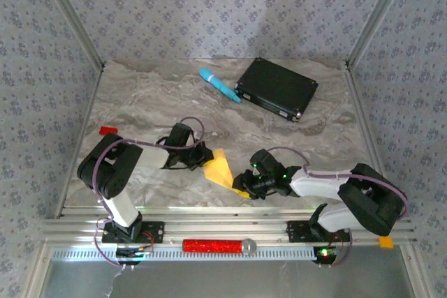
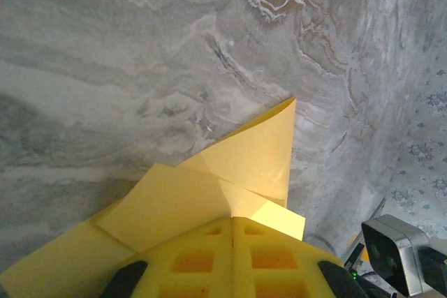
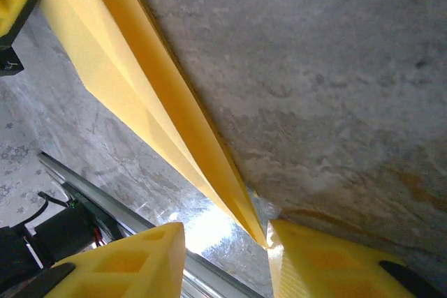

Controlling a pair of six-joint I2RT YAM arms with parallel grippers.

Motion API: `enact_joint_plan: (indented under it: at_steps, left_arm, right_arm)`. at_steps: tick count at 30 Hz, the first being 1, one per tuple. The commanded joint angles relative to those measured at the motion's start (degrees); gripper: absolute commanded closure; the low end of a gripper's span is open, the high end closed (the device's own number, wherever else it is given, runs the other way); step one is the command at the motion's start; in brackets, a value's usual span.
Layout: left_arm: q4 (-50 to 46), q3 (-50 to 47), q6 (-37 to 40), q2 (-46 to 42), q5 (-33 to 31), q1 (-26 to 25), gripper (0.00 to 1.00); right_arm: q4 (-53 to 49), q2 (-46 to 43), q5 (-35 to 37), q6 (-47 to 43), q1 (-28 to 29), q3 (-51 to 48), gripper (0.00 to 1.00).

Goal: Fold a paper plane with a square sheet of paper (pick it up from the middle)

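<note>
The yellow square sheet of paper (image 1: 221,169) is folded into a pointed wedge with creased flaps (image 2: 251,151) and hangs just above the marble table, between the two arms. My left gripper (image 1: 201,160) is shut on its upper-left end; in the left wrist view the two yellow pads (image 2: 232,220) meet with the paper pinched between them. My right gripper (image 1: 244,185) stands open at the paper's lower-right tip. In the right wrist view the narrow edge of the paper (image 3: 140,82) runs down into the gap (image 3: 227,252), and its tip touches the right-hand finger (image 3: 321,259).
A black flat box (image 1: 277,88) and a light-blue cylinder (image 1: 219,84) lie at the back of the table. A small red block (image 1: 107,130) sits at the left edge. The aluminium front rail (image 1: 223,228) carries a red roller (image 1: 213,246).
</note>
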Motion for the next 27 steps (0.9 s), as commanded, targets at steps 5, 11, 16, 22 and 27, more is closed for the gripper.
enact_joint_plan:
  at_steps: [5,11,16,22,27]
  left_arm:
    - [-5.7,-0.7,-1.0,1.8,0.3,-0.9,1.00]
    - [-5.7,-0.7,-1.3,1.9,0.8,-1.0,1.00]
    - [-5.3,-1.3,-1.6,1.9,0.5,-1.0,1.00]
    - [-5.2,-0.9,-1.6,1.5,0.4,-1.0,1.00]
    - [-5.4,-0.5,-1.4,1.4,0.6,-1.0,1.00]
  right_arm:
    - [-10.2,0.3,3.7,-0.4,0.7,3.3,0.62]
    - [-0.8,1.7,2.9,-0.3,0.9,2.9,0.62]
    - [7.1,1.5,0.8,1.3,0.3,1.4,0.62]
    - [6.9,0.3,1.5,0.2,-0.3,0.7,0.62]
    - [8.1,0.6,1.9,-1.0,-1.6,0.0,0.64]
